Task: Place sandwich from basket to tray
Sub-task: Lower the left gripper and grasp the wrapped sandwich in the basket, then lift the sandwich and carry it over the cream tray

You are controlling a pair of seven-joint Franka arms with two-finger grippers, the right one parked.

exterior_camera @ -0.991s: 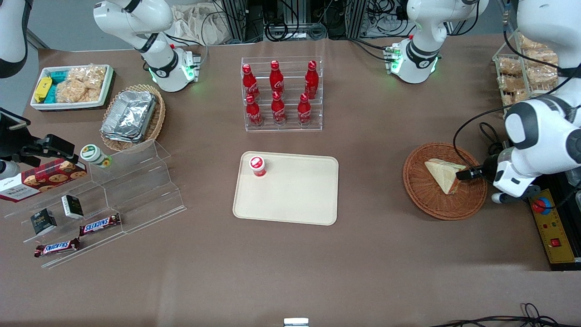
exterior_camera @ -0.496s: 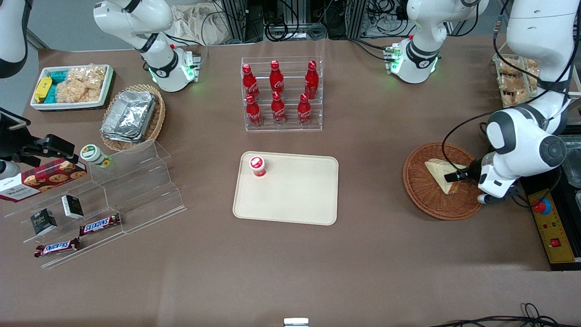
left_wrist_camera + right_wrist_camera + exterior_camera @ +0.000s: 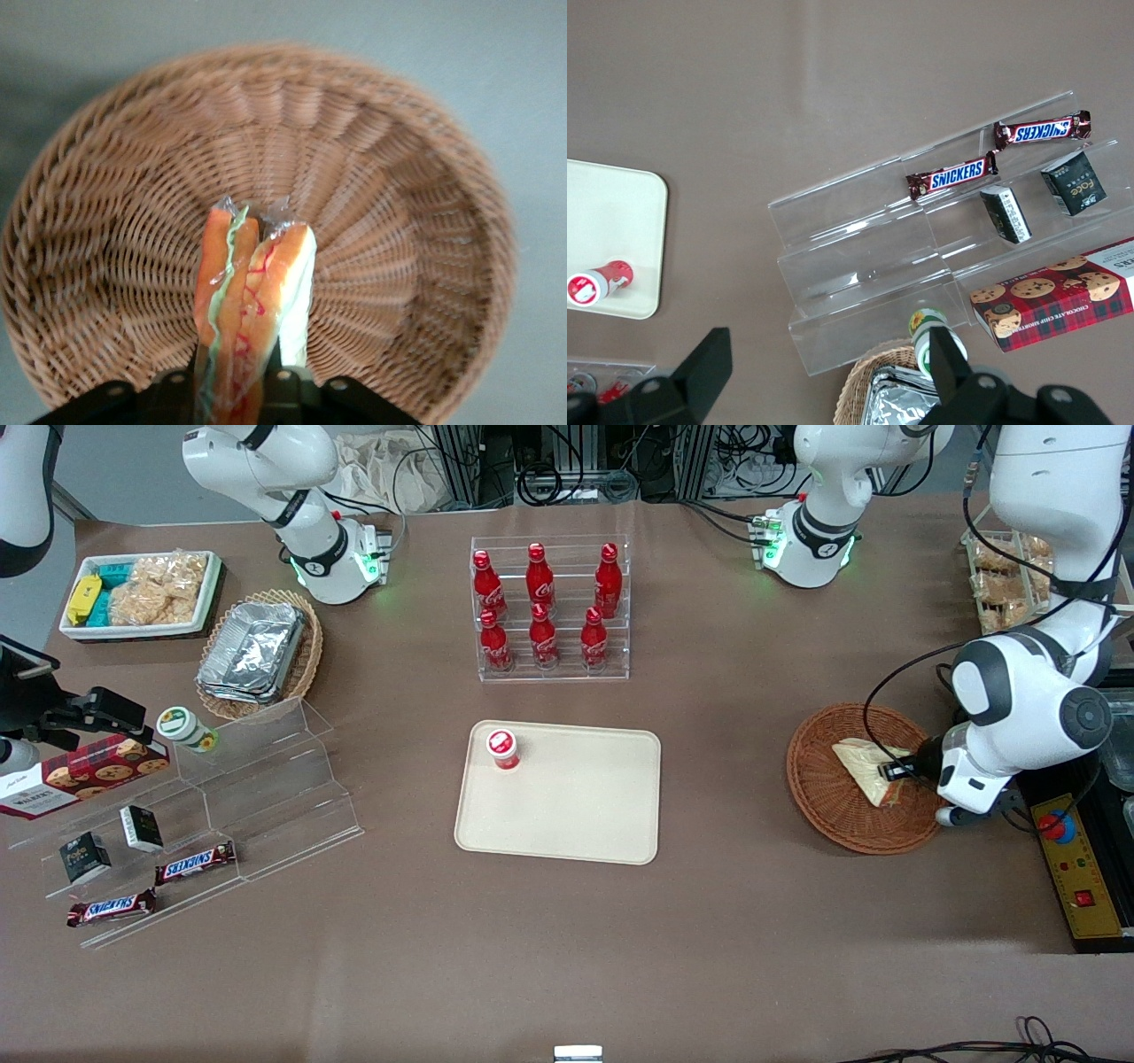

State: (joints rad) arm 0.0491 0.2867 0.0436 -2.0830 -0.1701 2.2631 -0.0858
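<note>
- Resting in the basket [image 3: 864, 779], the sandwich [image 3: 864, 769] sits toward the rim nearest the working arm — pale bread face up in the front view, orange-red and green cut edge facing the wrist camera [image 3: 252, 305].
- The gripper [image 3: 895, 771] is above the basket at the sandwich's cut edge, its dark fingers [image 3: 282, 390] pressed on either side of the wedge, clamped on it (the fingertips themselves are mostly hidden by the filling).
- The basket's woven wall [image 3: 399, 221] curves below the sandwich.
- The tray [image 3: 567, 815] lies well apart from the basket, toward the middle of the table, with a small red-capped bottle [image 3: 502, 748] on one corner.
- A clear rack of red bottles [image 3: 549, 611] stands farther from the front camera than the tray.
</note>
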